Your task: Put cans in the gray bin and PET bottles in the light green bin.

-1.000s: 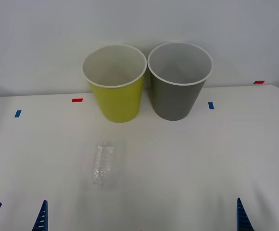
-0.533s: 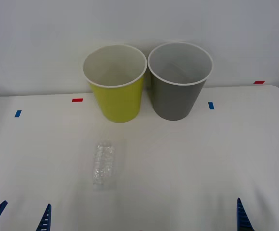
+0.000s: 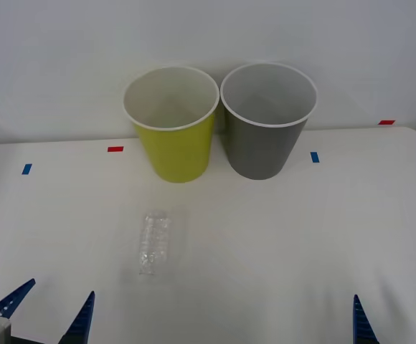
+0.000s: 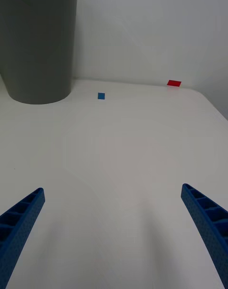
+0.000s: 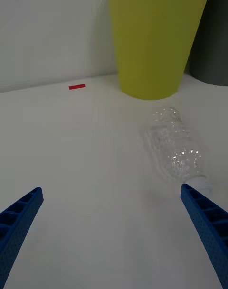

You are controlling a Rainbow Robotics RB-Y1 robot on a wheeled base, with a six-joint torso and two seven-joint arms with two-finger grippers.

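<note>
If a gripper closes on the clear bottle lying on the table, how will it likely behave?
The bottle looks thin-walled and already dented, so it would probably crumple. It appears empty, so likely very light. Lying on its rounded side on the table, it may roll if nudged.

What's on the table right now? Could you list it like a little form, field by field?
Table: white table with small red and blue tape marks
Bottle: clear bottle lying on its side, in front of the green bin
Green bin: green bin upright at the back, left of the gray bin
Gray bin: gray bin upright beside it
Left gripper: left gripper open, near edge, close to the bottle
Right gripper: right gripper open, near edge, holding nothing
</note>
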